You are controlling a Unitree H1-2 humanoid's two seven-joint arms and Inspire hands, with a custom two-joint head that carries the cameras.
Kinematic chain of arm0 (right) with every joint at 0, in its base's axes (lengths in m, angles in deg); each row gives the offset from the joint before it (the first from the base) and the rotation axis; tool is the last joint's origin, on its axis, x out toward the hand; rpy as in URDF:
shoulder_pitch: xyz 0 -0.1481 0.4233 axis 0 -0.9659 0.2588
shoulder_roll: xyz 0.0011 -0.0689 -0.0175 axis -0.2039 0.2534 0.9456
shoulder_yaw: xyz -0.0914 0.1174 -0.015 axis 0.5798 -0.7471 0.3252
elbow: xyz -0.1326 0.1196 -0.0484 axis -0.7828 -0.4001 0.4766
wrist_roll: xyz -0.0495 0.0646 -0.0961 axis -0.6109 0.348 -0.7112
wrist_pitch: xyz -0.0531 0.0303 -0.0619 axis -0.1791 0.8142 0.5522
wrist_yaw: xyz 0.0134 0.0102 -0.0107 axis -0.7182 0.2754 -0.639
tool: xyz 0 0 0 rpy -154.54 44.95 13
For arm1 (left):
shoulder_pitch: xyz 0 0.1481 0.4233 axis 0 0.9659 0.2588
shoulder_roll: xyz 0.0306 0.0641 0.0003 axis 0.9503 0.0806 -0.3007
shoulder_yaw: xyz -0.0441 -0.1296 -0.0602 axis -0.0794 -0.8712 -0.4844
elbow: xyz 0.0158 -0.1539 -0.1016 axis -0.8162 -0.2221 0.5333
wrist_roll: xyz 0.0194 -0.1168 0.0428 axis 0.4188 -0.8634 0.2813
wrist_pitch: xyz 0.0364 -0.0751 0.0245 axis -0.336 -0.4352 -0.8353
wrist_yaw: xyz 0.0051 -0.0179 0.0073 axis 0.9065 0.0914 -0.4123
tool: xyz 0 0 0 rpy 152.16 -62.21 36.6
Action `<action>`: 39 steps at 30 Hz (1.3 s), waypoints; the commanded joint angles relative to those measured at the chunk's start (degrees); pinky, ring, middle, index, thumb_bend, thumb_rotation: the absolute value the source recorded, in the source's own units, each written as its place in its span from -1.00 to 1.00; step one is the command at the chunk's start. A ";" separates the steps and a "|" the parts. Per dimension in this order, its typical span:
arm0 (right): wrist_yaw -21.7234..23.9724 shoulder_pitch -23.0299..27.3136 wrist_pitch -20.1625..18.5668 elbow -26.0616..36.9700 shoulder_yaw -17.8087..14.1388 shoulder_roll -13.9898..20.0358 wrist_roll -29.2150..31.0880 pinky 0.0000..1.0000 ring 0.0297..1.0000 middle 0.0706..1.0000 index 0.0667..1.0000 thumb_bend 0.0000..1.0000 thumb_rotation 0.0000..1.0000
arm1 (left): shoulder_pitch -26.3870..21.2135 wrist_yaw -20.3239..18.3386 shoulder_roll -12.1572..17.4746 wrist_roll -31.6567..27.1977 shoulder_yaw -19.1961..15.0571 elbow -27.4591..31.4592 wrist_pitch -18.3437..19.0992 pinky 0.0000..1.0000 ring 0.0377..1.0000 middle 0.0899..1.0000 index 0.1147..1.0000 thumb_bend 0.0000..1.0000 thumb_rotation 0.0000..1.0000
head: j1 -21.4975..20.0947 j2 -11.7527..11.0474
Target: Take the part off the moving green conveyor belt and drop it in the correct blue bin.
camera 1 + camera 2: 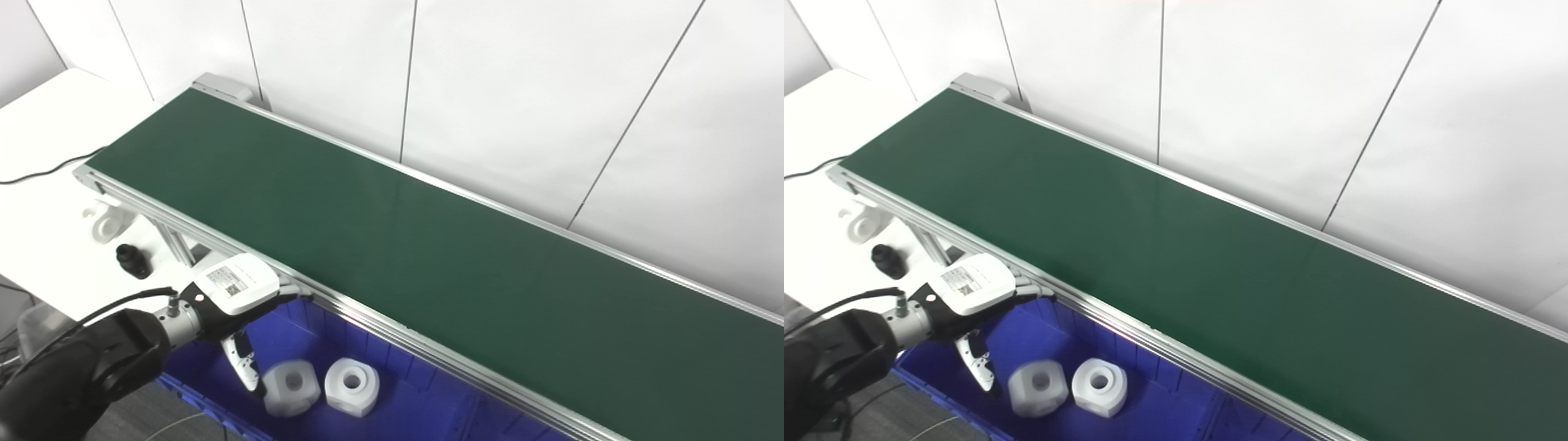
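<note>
The green conveyor belt [392, 245] runs from upper left to lower right and carries no part. My left hand [242, 291] hovers over the blue bin [306, 318] just in front of the belt's near rail, fingers spread and holding nothing. Two white hexagonal parts lie in the bin: one [292, 387] right beside my thumb, another [351, 386] to its right. The hand also shows in the right eye view [974, 288]. My right hand is not in view.
A white table [43, 184] stands at the left with a white bracket part [107, 222], a small black part [132, 260] and a black cable [49, 171]. The belt's aluminium rail [367, 318] borders the bin. White wall panels stand behind the belt.
</note>
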 commanded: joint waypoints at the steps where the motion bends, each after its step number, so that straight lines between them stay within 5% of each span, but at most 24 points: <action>1: 0.57 -0.50 1.15 1.86 0.10 -0.52 -0.57 1.00 0.98 1.00 1.00 0.41 1.00 | 0.57 0.08 -0.36 -4.14 -1.59 5.15 0.45 0.40 0.43 0.51 0.55 1.00 0.14 | -0.11 0.02; 6: 0.21 -0.30 1.12 1.84 0.19 -1.08 -2.37 1.00 0.99 1.00 1.00 0.41 1.00 | 2.43 -0.82 -2.40 -16.09 -3.87 15.54 2.86 0.32 0.38 0.43 0.42 1.00 0.02 | -3.50 1.07; 9: -0.50 -0.44 1.18 1.83 0.50 -2.23 -4.73 1.00 0.96 1.00 1.00 0.42 1.00 | 4.41 0.24 -4.18 -29.28 -4.59 21.37 5.43 0.22 0.31 0.35 0.29 1.00 -0.11 | -10.98 2.63; 14: -1.04 -0.37 0.88 1.75 1.35 -4.08 -7.08 0.89 0.88 0.98 1.00 0.54 1.00 | 7.74 3.32 -13.37 -51.13 1.81 24.56 9.07 0.09 0.31 0.28 0.17 0.81 -0.06 | -19.37 3.80; 15: -1.33 -0.15 0.95 1.32 1.51 -4.66 -7.69 0.89 0.87 0.98 1.00 0.54 1.00 | 8.41 3.57 -16.53 -53.60 4.66 24.25 9.70 0.09 0.31 0.29 0.17 0.81 -0.06 | -25.09 4.31; 18: -2.12 0.50 0.90 0.11 2.23 -6.43 -9.21 0.78 0.80 0.93 1.00 0.59 0.92 | 9.93 3.19 -23.66 -54.48 11.37 19.96 10.19 0.69 0.72 0.71 0.76 0.59 0.27 | -31.54 4.58; 20: -2.62 0.73 0.85 -0.54 2.76 -7.57 -10.04 0.75 0.78 0.91 0.99 0.60 0.83 | 10.38 2.78 -26.62 -52.49 13.74 13.99 8.04 0.94 0.94 0.93 0.95 0.34 0.35 | -35.75 4.48; 22: -3.44 0.86 0.82 -1.30 3.47 -8.84 -11.05 0.72 0.77 0.89 0.95 0.61 0.73 | 10.26 2.72 -28.22 -49.63 14.30 8.12 5.50 0.99 0.99 0.99 0.99 0.37 0.52 | -40.08 4.31; 31: -6.43 2.11 -1.08 -2.66 5.95 -12.68 -13.98 0.74 0.77 0.89 0.91 0.67 0.65 | 6.85 0.00 -24.65 -48.25 13.72 -5.17 4.41 1.00 1.00 1.00 1.00 0.28 0.72 | -50.07 6.18; 35: -6.90 2.54 -2.39 -1.95 6.49 -13.23 -14.06 0.78 0.79 0.90 0.91 0.68 0.67 | 5.62 -1.01 -23.03 -47.97 13.64 -9.74 3.16 1.00 1.00 1.00 1.00 0.18 0.60 | -51.73 7.40; 39: -6.88 3.01 -3.68 -1.04 6.67 -13.43 -13.71 0.80 0.79 0.91 0.92 0.70 0.67 | 4.59 -1.94 -21.20 -48.13 13.08 -12.49 2.60 1.00 1.00 1.00 1.00 0.32 0.52 | -53.58 9.21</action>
